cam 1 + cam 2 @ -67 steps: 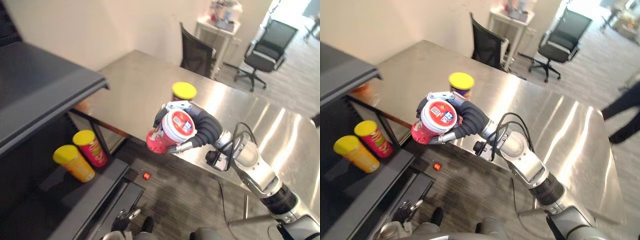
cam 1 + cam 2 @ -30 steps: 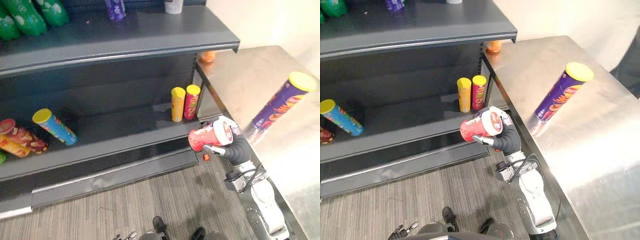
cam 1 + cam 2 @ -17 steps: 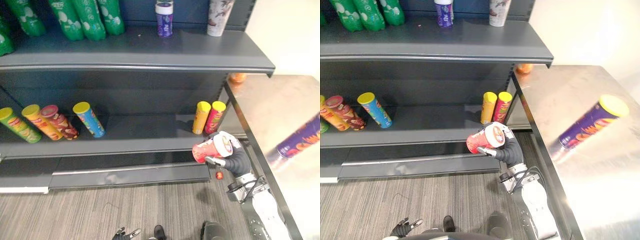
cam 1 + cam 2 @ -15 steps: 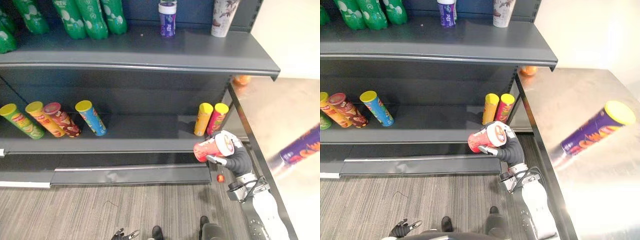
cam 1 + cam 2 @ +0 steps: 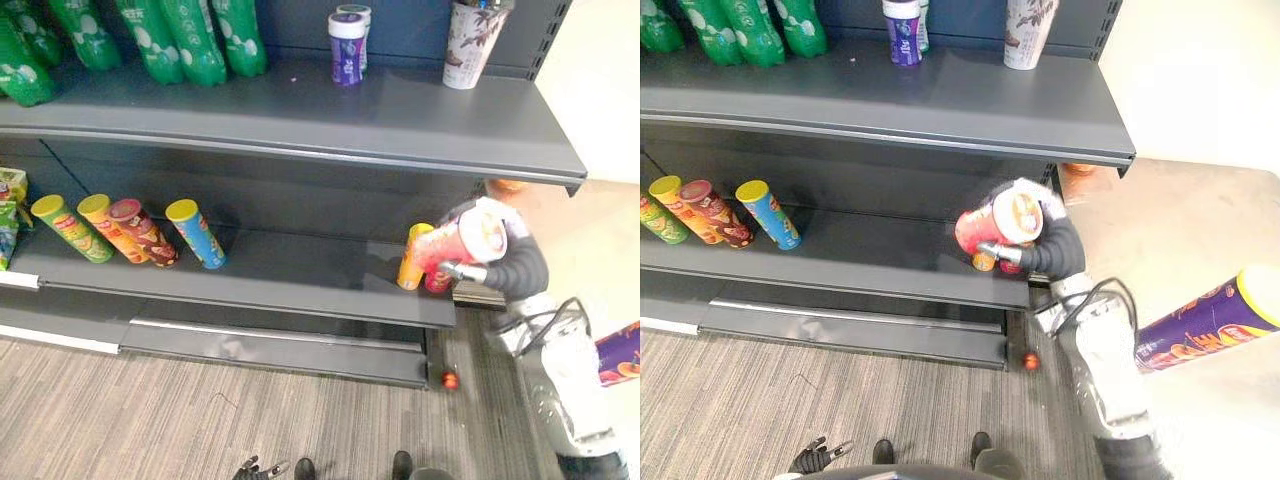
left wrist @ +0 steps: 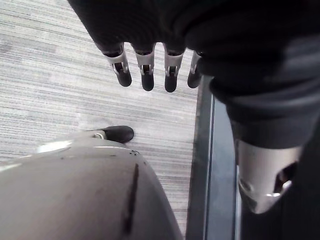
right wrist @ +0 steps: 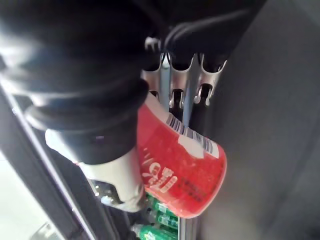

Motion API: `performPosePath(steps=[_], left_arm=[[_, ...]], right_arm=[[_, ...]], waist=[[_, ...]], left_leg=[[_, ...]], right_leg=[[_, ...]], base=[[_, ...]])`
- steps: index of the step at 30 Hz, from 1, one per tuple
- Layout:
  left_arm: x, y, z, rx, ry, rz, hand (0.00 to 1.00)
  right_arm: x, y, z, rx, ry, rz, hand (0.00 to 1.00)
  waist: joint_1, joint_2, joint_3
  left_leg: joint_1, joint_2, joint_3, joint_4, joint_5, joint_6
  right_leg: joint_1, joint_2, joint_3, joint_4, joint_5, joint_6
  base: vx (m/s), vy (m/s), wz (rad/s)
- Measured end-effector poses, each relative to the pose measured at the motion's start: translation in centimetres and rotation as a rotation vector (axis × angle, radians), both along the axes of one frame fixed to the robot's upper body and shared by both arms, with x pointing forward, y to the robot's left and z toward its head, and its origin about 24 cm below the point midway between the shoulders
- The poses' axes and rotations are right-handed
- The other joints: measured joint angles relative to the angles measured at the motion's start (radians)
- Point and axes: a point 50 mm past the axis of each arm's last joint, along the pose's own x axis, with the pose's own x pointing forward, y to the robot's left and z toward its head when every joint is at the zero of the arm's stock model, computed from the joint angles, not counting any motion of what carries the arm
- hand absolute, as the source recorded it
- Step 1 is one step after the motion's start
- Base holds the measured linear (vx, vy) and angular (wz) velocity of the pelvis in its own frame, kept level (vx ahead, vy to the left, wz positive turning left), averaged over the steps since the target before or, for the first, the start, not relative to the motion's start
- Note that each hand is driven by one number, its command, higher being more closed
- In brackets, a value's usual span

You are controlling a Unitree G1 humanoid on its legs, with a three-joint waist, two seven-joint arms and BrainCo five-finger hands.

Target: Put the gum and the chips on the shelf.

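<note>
Gripping the red gum tub [image 5: 452,244], the right hand [image 5: 516,264] could topple the yellow can [image 5: 408,268] just beneath if it dips

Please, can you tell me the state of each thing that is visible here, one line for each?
Right hand: shut on the red jar.
Red jar: held on its side at the right end of the lower shelf, white lid on, not set down.
Left hand: open, holds nothing.
Purple can: yellow lid on, not yet held.
Purple jar: upright, lid on.
</note>
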Motion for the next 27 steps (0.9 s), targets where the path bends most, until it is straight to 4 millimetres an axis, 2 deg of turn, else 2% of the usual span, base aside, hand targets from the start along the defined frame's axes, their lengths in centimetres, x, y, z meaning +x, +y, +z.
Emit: performPosePath(steps=[2,3,5,9,13,18,22,26,27], left_arm=[[-0.2,0.0,0.0,-0.001,0.004,0.001,0.0],[-0.2,0.0,0.0,-0.002,0.005,0.001,0.0],[-0.3,0.0,0.0,-0.005,0.007,-0.001,0.0],[-0.3,0.0,0.0,-0.012,0.008,-0.006,0.0],[-0.4,0.1,0.0,-0.013,0.011,-0.009,0.0],[-0.6,0.6,0.0,-0.012,0.017,-0.02,0.0],[-0.5,0.8,0.1,-0.009,0.015,-0.024,0.0],[0.1,0.6,0.2,-0.013,0.0,-0.033,0.0],[0.1,0.6,0.2,-0.015,-0.001,-0.032,0.0]], right_arm=[[0.5,-1.0,3.6,-0.073,-0.149,-0.039,1.0],[0.5,-1.2,4.6,-0.089,-0.189,-0.045,1.0],[0.1,-1.5,8.3,-0.16,-0.347,-0.049,1.0],[-0.6,-1.0,12.0,-0.235,-0.494,-0.006,1.0],[0.9,-0.4,13.8,-0.297,-0.509,0.0,1.0],[3.0,0.8,15.0,-0.348,-0.481,0.014,1.0],[6.0,1.9,15.8,-0.47,-0.39,-0.014,1.0],[10.2,0.9,16.7,-0.572,-0.228,-0.137,1.0],[10.7,0.6,16.9,-0.579,-0.206,-0.153,1.0]], waist=[[0.002,-0.002,-0.001],[0.002,-0.002,-0.001],[0.0,-0.002,-0.001],[-0.001,-0.003,-0.002],[0.0,-0.009,-0.01],[0.003,-0.029,-0.025],[0.016,-0.039,-0.031],[0.05,-0.04,-0.031],[0.057,-0.04,-0.031]], left_leg=[[-0.001,-0.002,-0.007,-0.001,0.0,0.001],[-0.001,-0.002,-0.008,-0.001,0.001,0.001],[-0.001,-0.003,-0.009,-0.001,0.001,0.001],[-0.002,0.001,-0.013,-0.001,0.004,-0.002],[-0.001,0.002,-0.016,-0.002,0.007,-0.002],[-0.002,0.002,-0.025,-0.002,0.01,-0.002],[-0.009,0.001,-0.037,-0.002,0.016,-0.001],[-0.02,0.002,-0.056,-0.002,0.026,-0.003],[-0.02,0.002,-0.058,-0.002,0.027,-0.004]], right_leg=[[0.002,0.001,-0.001,-0.002,0.0,0.001],[0.002,0.001,-0.001,-0.002,0.0,0.001],[0.002,0.004,-0.001,-0.002,0.0,0.001],[0.002,0.012,-0.004,-0.002,0.0,0.0],[0.001,0.013,-0.006,-0.002,0.0,0.0],[0.002,0.012,-0.012,-0.001,0.001,0.0],[0.002,0.011,-0.024,-0.001,0.001,-0.001],[0.001,0.012,-0.042,-0.003,0.004,-0.005],[0.001,0.012,-0.044,-0.003,0.004,-0.005]], base=[[-0.03,0.0,0.09],[0.0,0.0,0.0],[0.0,0.0,0.0],[0.0,0.0,0.0],[0.0,0.0,0.0],[0.0,-0.001,0.04],[-0.01,-0.004,0.08],[-0.02,-0.011,0.13],[-0.01,-0.013,0.12]])
